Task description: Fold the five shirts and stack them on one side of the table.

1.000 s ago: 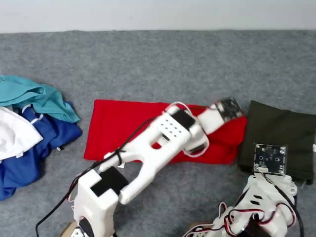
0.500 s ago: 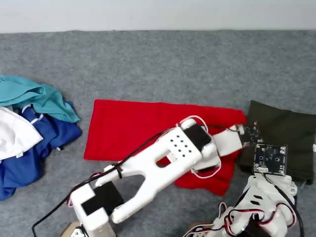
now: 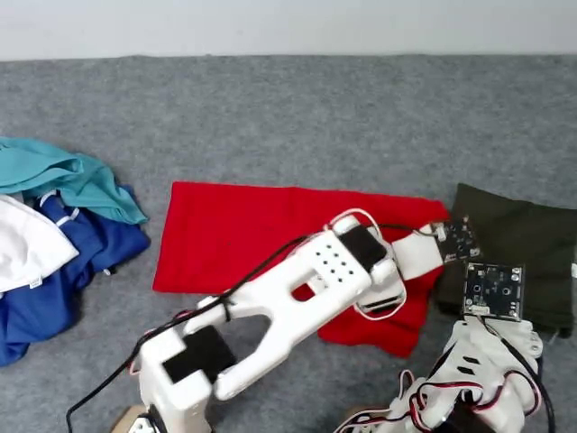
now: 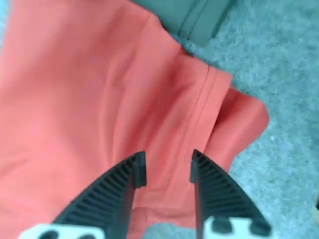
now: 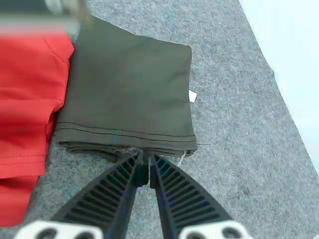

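The red shirt (image 3: 243, 234) lay mid-table, just left of the folded green shirt (image 3: 527, 239). Over the last second your left arm (image 3: 297, 289) swung from the shirt's far right corner to its right edge, farther toward the near side. The cloth went with it: the right end, square before, bulged into a flap on the near side. In the last half second hardly anything moved. I read that as a drag more than a clean fold, so that end likely needed smoothing before you folded on.

The shirt's long axis ran left to right, with a stitched hem at the right end facing the green shirt. I could not tell which end held the collar.

Your left gripper (image 4: 166, 169) hung over the rumpled right end, jaws part open with nothing between them. Your right gripper (image 5: 144, 167) sat at the green shirt's near edge, jaws all but closed and empty. The other shirts lay in a heap (image 3: 54, 234) at the table's (image 3: 315, 117) left.
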You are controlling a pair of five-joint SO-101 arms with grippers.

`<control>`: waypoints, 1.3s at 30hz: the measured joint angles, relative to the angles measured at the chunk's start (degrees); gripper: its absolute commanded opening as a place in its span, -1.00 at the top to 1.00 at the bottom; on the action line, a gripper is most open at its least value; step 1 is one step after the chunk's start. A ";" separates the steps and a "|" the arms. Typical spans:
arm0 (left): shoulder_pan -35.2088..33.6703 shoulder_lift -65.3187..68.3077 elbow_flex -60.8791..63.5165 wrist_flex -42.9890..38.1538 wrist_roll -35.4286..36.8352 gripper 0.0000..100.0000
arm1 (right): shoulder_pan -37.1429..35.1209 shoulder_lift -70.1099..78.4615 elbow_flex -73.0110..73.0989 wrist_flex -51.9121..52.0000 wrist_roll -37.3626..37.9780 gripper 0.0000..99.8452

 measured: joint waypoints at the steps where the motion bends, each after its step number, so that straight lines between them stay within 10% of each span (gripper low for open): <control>1: 0.00 1.32 0.00 -0.62 0.00 0.69 | 0.00 0.00 0.00 0.00 0.00 0.97; 39: 1.41 14.07 -6.33 2.11 0.00 0.64 | 0.00 0.00 0.00 0.00 0.00 0.97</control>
